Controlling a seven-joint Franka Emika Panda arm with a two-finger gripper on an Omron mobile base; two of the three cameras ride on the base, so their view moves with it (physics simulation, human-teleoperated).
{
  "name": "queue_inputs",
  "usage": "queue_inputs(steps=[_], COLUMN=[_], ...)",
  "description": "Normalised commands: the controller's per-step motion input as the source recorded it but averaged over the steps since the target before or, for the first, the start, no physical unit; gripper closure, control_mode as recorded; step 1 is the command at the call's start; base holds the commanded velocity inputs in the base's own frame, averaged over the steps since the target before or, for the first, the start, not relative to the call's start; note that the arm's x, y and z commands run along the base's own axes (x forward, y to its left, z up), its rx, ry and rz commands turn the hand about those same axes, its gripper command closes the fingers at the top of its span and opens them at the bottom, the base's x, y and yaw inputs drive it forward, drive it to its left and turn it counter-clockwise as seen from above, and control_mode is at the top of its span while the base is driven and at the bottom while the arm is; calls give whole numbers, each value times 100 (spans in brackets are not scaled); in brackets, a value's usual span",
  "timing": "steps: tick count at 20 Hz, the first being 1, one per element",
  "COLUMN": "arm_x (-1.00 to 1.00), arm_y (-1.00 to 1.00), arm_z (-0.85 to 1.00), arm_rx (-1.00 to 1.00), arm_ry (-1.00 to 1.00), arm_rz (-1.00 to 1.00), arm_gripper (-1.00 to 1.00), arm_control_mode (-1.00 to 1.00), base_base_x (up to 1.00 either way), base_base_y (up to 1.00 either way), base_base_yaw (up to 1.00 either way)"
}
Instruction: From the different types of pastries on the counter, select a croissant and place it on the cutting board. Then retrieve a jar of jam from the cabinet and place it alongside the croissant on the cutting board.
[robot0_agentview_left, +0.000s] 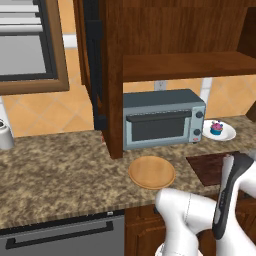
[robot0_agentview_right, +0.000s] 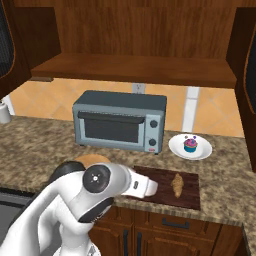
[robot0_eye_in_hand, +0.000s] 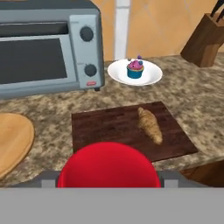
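The tool (robot0_eye_in_hand: 108, 177) holds the red jar of jam (robot0_eye_in_hand: 108, 168) near the front edge of the cutting board (robot0_eye_in_hand: 109, 127). The croissant (robot0_eye_in_hand: 150, 124) lies on the board's right part, on the desk (robot0_eye_in_hand: 192, 100).

Flat, even rendered light with no clear source, bright orange wall tiles, dim recess under the cabinet (robot0_agentview_right: 135, 67) shelf, faint soft shadows — coarse, slightly blurry textures on the counter (robot0_agentview_left: 55, 165), no glare, no edge distortion

The cutting board (robot0_eye_in_hand: 109, 127) lies bare left of the croissant (robot0_eye_in_hand: 150, 124); the toaster oven (robot0_eye_in_hand: 48, 48) blocks the far-left side.
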Motion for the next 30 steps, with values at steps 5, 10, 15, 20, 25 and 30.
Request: queue_inputs(steps=[5,10,15,20,25,30], arm_x=[73,82,82,20,-9,-24], arm_y=[4,2,-3,0,-2,-9], arm_z=[-72,-69,-21,-19,-69,-72], arm_rx=[-3,-23,-26,-4,1,2], arm_ry=[-24,-5,0,23,24,-6], arm_rz=[-11,-8,-4,-1,0,4], arm_gripper=[100,100,100,100,100,100], arm_control_mode=[-100,-100,-100,-100,-100,-100], base_base_x=[0,0,0,0,0,0], base_base_y=[0,0,0,0,0,0], base_base_yaw=[0,0,0,0,0,0])
